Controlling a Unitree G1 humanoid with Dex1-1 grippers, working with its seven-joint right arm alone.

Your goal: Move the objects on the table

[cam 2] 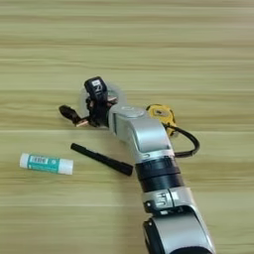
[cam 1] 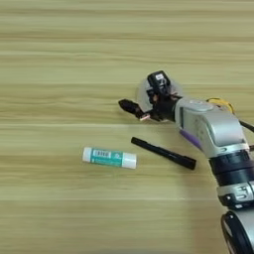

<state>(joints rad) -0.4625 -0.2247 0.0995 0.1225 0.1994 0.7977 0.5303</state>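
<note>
Two black fingers on your right gripper are spread open. They are up from the pen, which lies slanting toward the lower right.
</note>
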